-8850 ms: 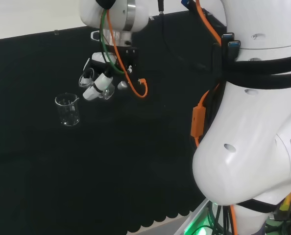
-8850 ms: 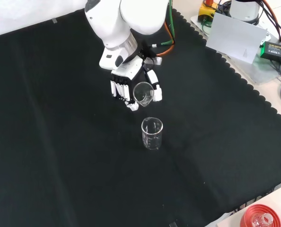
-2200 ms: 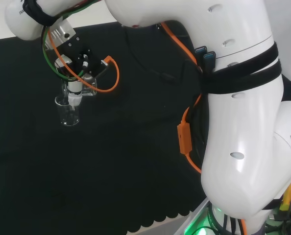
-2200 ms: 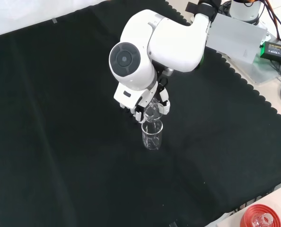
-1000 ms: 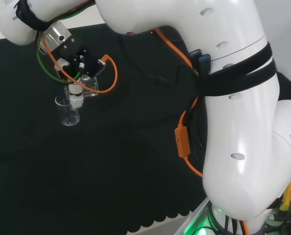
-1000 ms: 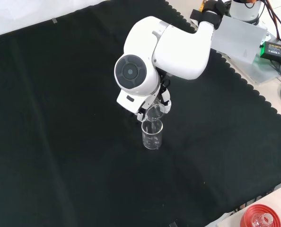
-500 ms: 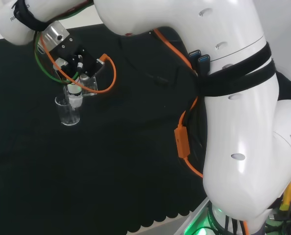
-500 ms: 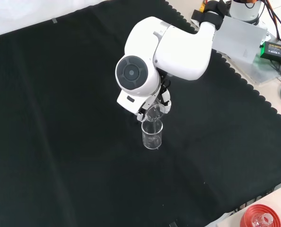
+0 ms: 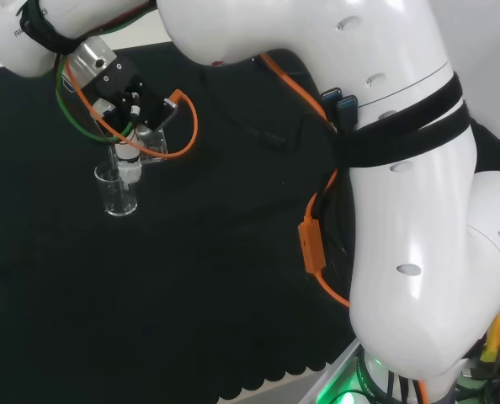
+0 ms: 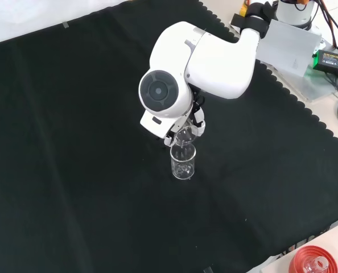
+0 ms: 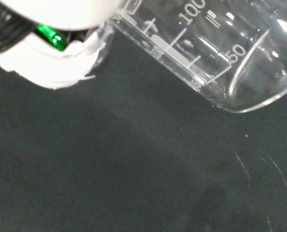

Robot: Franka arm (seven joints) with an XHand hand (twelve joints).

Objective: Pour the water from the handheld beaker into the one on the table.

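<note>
The black and white hand sits low over the middle of the black cloth in the front view, mostly hidden behind the arm's big white link with a round grey cap; what shows of its fingers is curled around a small clear glass beaker, pinching it between white fingertips on either side. In the head view the hand hangs at the upper left, under a tangle of orange and green cables, with the held beaker just visible as a faint glassy shape against its fingers. The held beaker is tipped steeply, its mouth turned downward toward a second clear glass beaker that stands upright on the cloth directly beneath it; the two rims are very close, though whether they touch cannot be told. In the head view that standing beaker is just below the hand, upright, spout at its rim. The wrist view brings the tilted beaker close: white graduation marks run along its wall, its thick round base is nearest the camera, and a blurred white part of the hand sits beside it. Whether water lies in either vessel cannot be told
</note>
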